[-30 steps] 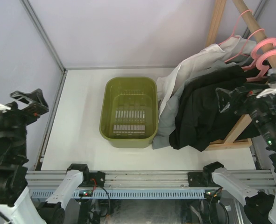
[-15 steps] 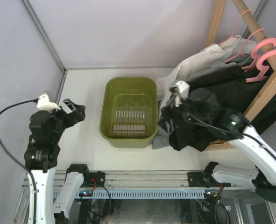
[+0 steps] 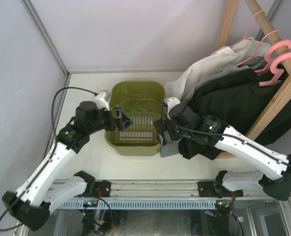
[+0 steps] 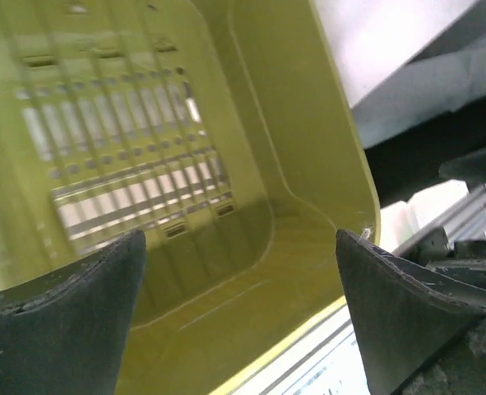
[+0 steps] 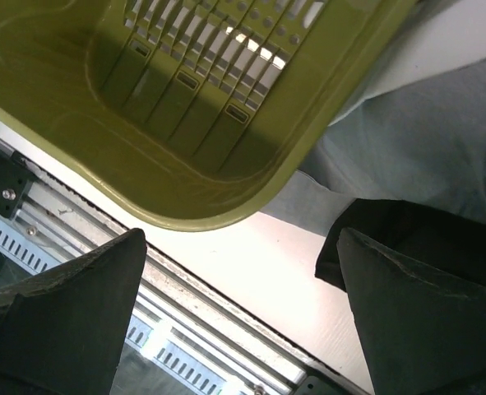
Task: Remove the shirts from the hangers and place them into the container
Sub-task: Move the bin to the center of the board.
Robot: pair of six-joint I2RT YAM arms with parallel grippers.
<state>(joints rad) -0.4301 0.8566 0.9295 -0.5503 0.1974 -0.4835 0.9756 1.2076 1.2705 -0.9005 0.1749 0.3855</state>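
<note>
Olive tub (image 3: 135, 149) lies between my open, empty left tool (image 3: 127, 122) and right tool (image 3: 160, 132); either may shove it reaching shirts (image 3: 224, 108).

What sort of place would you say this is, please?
Probably a robot test cell in a lab, not a home: plain grey panel walls enclose a white table, and a wooden rack of shirts on pink hangers stands beside a green tub.
</note>
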